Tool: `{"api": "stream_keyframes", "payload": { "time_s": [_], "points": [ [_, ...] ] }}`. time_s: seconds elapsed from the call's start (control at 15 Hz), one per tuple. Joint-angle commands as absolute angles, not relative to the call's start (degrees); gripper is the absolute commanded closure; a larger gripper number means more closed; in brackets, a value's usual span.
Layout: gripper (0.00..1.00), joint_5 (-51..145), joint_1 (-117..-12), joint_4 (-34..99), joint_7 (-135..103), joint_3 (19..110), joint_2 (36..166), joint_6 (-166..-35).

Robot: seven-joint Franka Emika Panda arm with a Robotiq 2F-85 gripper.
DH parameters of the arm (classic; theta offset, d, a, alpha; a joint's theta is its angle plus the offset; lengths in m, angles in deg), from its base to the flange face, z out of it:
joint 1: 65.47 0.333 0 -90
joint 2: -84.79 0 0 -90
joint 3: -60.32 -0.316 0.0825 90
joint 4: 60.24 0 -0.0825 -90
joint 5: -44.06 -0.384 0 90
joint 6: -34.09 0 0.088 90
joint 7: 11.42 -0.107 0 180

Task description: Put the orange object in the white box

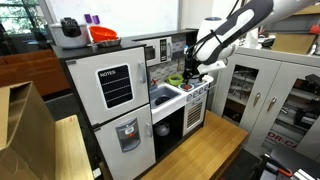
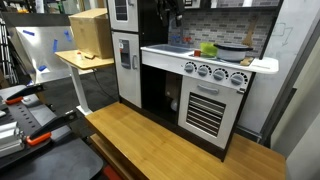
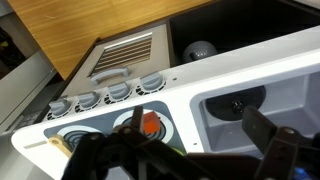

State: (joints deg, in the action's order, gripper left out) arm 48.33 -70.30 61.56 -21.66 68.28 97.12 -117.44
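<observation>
Orange object [image 3: 150, 125] lies on the white counter [image 3: 230, 70] of the toy kitchen, just behind the row of knobs [image 3: 110, 93], on a burner ring. The sink [image 3: 235, 105] is sunk in the counter beside the knobs. The gripper [image 3: 190, 160] hangs above the counter behind the knobs, jaws apart, nothing between them. In an exterior view a green item [image 2: 208, 49] sits above the knobs.

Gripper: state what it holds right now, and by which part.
Nothing. The gripper hangs open, jaws wide apart. The orange object lies on the toy stovetop below it, ungrasped.
</observation>
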Motion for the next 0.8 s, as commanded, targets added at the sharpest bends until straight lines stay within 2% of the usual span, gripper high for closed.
{"api": "stream_keyframes", "payload": {
  "time_s": [0.0, 0.53, 0.73],
  "points": [
    [0.00, 49.45, -70.30, 57.93, -23.10, 69.81, 101.65, -119.90],
    [0.00, 48.77, -70.19, 58.53, -21.68, 70.01, 101.68, -119.32],
    [0.00, 44.34, -72.81, 54.31, -16.84, 68.26, 105.34, -115.51]
  ]
}}
